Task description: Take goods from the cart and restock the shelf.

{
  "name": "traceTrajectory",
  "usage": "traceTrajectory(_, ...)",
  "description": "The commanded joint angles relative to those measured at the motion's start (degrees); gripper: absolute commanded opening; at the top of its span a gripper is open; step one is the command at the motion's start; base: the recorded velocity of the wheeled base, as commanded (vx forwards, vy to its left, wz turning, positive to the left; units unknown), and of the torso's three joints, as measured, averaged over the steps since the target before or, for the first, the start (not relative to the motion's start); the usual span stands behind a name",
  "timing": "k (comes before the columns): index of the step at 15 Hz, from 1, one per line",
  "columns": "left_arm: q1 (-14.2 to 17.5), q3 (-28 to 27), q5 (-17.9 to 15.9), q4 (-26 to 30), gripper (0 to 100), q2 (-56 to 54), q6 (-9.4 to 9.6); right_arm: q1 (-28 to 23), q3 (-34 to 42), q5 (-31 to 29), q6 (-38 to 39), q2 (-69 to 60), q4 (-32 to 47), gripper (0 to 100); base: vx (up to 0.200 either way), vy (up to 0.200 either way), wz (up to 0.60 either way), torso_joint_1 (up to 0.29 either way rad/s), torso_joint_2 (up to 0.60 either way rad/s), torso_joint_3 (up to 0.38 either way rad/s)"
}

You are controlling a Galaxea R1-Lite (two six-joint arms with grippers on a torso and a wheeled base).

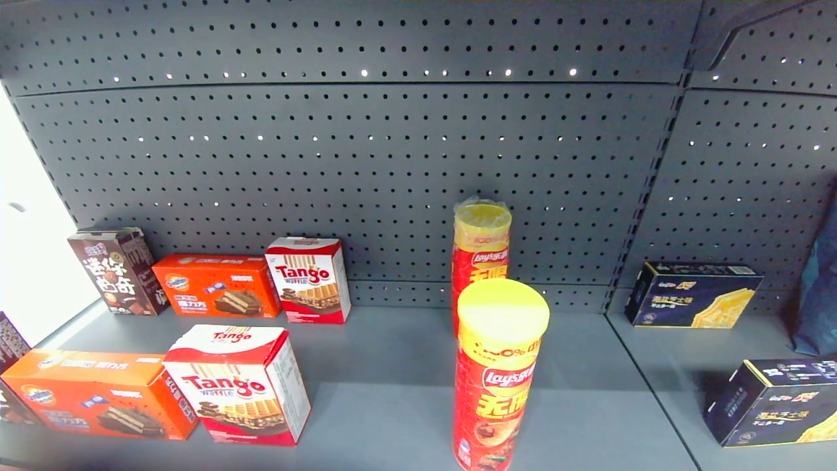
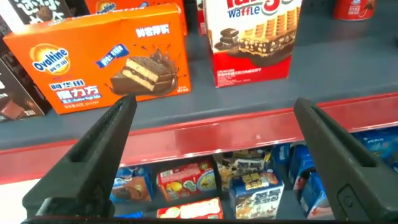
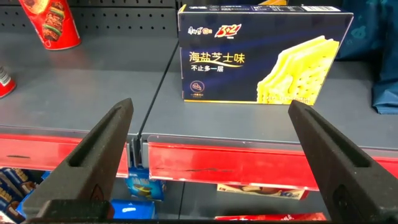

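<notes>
Both grippers are empty, jaws spread wide. The left gripper (image 2: 214,102) faces the orange box (image 2: 106,59) and the right gripper (image 3: 211,104) faces the navy box (image 3: 258,53), each just off the red lip (image 2: 249,127). The shelf (image 1: 392,366) carries stock in both bays. Chief hazard: the tall front can (image 1: 500,373) stands near the front edge, and an arm swept past it would likely tip it into the rear can (image 1: 480,255). If you lift straight up, you risk catching the lip. Your best open room lies between the wafer box (image 1: 239,386) and the cans.

left hand (image 2: 214,106): fingers wide apart | right hand (image 3: 211,107): fingers wide apart
</notes>
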Motion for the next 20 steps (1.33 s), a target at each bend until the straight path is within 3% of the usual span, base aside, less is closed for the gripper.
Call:
traceTrajectory(1,0.0,0.0,-0.1,0.0,100,-0.7,-0.01,-0.1,0.0,0.1,0.0,0.1,0.0,100,0.0,0.0,0.0,0.0,0.0,0.0)
traceTrajectory(7,-0.1,0.0,0.0,0.0,100,-0.7,-0.1,-0.1,0.0,0.4,-0.2,0.1,0.1,100,0.0,0.0,0.0,0.0,0.0,0.0)
traceTrajectory(8,-0.1,0.0,0.3,0.0,100,-0.7,-0.45,-0.1,0.0,0.3,-0.2,0.1,0.0,100,0.0,0.0,0.0,0.0,0.0,0.0)
traceTrajectory(9,-0.1,0.0,2.6,-0.1,100,-0.7,-2.21,-0.1,0.0,0.3,-0.2,0.1,0.0,100,0.0,0.0,0.0,0.0,0.0,0.0)
traceTrajectory(11,-0.1,0.0,2.9,-0.1,100,-0.7,-3.08,-0.1,0.0,0.3,-0.5,0.1,0.1,100,0.0,0.0,0.0,0.0,0.0,0.0)
traceTrajectory(20,0.0,0.0,3.0,-0.1,100,-0.7,-3.0,-0.1,0.0,0.4,-0.4,0.1,0.0,100,0.0,0.0,-0.13,0.001,0.0,0.001)
